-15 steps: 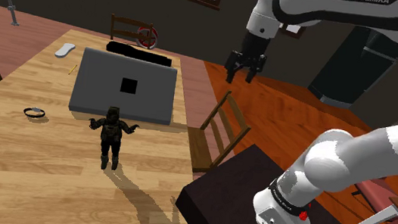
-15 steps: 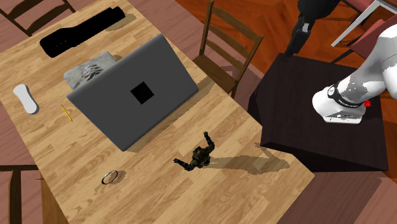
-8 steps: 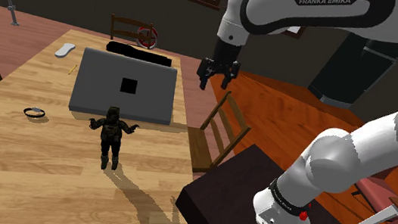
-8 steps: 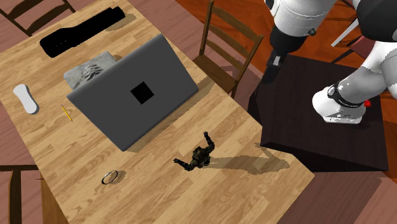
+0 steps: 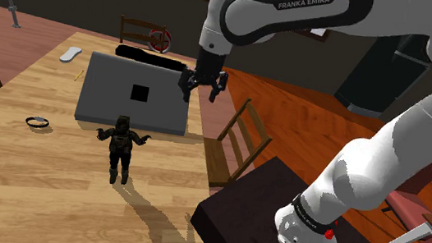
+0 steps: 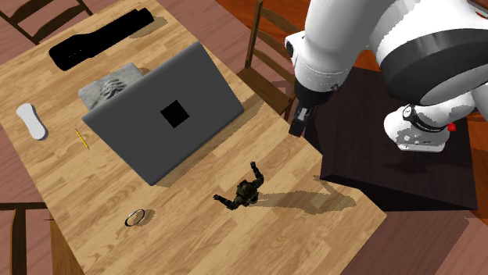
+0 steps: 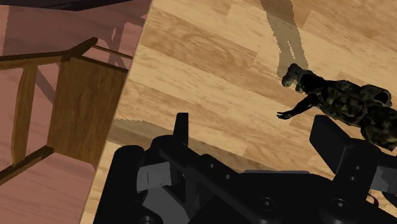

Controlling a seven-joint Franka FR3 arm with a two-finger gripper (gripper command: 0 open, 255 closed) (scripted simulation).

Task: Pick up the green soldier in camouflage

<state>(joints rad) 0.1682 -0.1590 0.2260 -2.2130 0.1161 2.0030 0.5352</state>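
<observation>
**Item 1.** Dark box stand (image 5: pixel 237 218), at 5 o'clock in the shoulder view. It carries the white arm's base (image 5: pixel 307 237) and sits just beside a corner of the light wooden tabletop (image 5: pixel 26 179).

**Item 2.** Dark green camouflage soldier figure (image 5: pixel 121 146). It stands upright on the tabletop with arms spread, at 10 o'clock of the stand, and touches nothing else.

**Item 3.** Small black ring (image 5: pixel 38 123), lying flat at 9 o'clock of the soldier, apart from it.

**Item 4.** Brown wooden chair (image 5: pixel 233 143), at 3 o'clock of the soldier, drawn up to the tabletop's edge.

**Item 5.** Open grey laptop with a black square on its lid (image 5: pixel 135 93), at 12 o'clock of the soldier, near it but not touching.

**Item 6.** All-black tool (image 5: pixel 201 90), at 2 o'clock of the soldier and well apart from it, raised clear of the tabletop. In the second exterior view it hangs over the tabletop's edge, between chair and stand. Its fingers are spread wide and nothing is held. In the wrist view the soldier lies beyond one fingertip, untouched.

**Item 7.** Crumpled grey sheet (image 6: pixel 109 84), at the laptop's far edge.

**Item 8.** Thin yellow pencil (image 5: pixel 80 74), at 10 o'clock of the laptop.

**Item 9.** Long black keyboard (image 5: pixel 148 57), at 12 o'clock of the laptop.

**Item 10.** White oblong object (image 5: pixel 70 53), at 9 o'clock of the keyboard.

**Item 11.** Second wooden chair (image 5: pixel 137 27), beyond the keyboard, with a red wheel-shaped object (image 5: pixel 160 40) at it.
</observation>
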